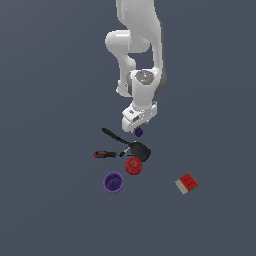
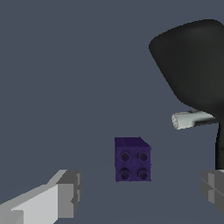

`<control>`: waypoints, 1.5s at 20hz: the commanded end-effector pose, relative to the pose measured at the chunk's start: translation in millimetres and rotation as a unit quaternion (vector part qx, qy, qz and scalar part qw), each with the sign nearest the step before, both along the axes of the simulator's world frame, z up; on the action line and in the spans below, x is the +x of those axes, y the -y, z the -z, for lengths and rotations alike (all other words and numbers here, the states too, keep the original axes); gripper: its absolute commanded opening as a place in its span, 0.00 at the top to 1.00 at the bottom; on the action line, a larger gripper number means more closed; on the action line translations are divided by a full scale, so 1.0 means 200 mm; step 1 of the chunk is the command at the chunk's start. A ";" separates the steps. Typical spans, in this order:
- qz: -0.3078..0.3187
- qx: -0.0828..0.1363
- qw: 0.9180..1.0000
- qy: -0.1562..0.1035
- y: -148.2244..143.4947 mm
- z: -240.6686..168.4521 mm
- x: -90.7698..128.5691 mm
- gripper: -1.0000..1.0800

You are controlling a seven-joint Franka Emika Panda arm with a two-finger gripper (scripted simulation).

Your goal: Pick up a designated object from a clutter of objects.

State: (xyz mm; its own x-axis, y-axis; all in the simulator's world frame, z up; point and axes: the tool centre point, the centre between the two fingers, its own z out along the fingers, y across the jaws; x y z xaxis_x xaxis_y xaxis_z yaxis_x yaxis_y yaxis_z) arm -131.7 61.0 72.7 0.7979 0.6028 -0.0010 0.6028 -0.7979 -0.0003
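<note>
Gripper spread over the tiny purple block

Just below the centre of the exterior view, the white robot arm's gripper point(image 1: 138, 126) hangs right above the tiny dark purple studded block point(image 1: 139, 132), which sits on the flat grey desk point(image 1: 50, 210). Seen from the wrist view, the block point(image 2: 132, 159) shows four round studs and lies between the two grey fingertips point(image 2: 69, 193); the jaws stand spread wide, touching nothing, with clear gaps on both sides of the block.

Below the block in the exterior view lies the black long-handled spatula point(image 1: 137, 149), its handle running toward the upper left. Beside it, toward the exterior view's left, rests the red-and-black-handled tool point(image 1: 106, 154). Lower still stand the red round apple point(image 1: 133, 165) and the larger purple cup point(image 1: 113, 182). Well apart, at the lower right, sits the red-and-white box point(image 1: 187, 183).
</note>
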 end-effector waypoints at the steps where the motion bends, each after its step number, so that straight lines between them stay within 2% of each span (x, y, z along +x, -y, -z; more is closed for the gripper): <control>1: 0.000 0.000 1.000 0.000 0.00 0.00 0.00 0.04; 7: 0.000 0.000 1.000 0.000 0.00 0.04 0.00 0.04; 18: -0.001 0.000 1.000 0.000 0.00 0.23 -0.01 0.04; 25: -0.002 0.000 1.000 0.000 0.00 0.25 0.00 0.04; 26: -0.002 0.000 1.000 0.000 0.00 0.25 0.00 1.00; 30: -0.002 0.000 1.000 0.000 0.00 0.25 0.00 1.00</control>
State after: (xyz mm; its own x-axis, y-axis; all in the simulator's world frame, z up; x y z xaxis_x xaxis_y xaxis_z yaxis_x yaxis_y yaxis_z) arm -132.8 61.1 22.0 0.7958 0.6055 -0.0004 0.6055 -0.7958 0.0001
